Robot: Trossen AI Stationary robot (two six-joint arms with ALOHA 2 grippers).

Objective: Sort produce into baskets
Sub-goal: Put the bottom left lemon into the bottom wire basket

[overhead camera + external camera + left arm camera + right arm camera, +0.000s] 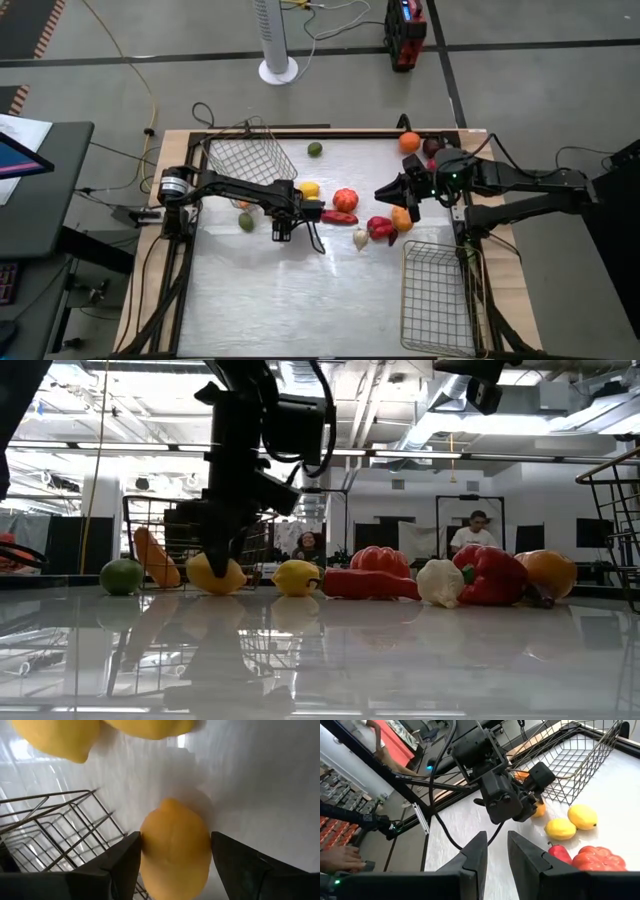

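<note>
Left gripper [175, 865], jaws closed on a yellow toy lemon [175, 852] on the white worktop [260, 300], beside the far-left silver wire-mesh basket [245, 157]; right gripper [495, 855] raised at right, jaws released, empty

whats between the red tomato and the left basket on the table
In the high view, a yellow lemon lies between the red tomato and the left basket, with the left gripper just below that line.

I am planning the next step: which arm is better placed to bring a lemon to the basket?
Left. Its end effector already grips a lemon beside the basket; the right end effector is farther away.
</note>
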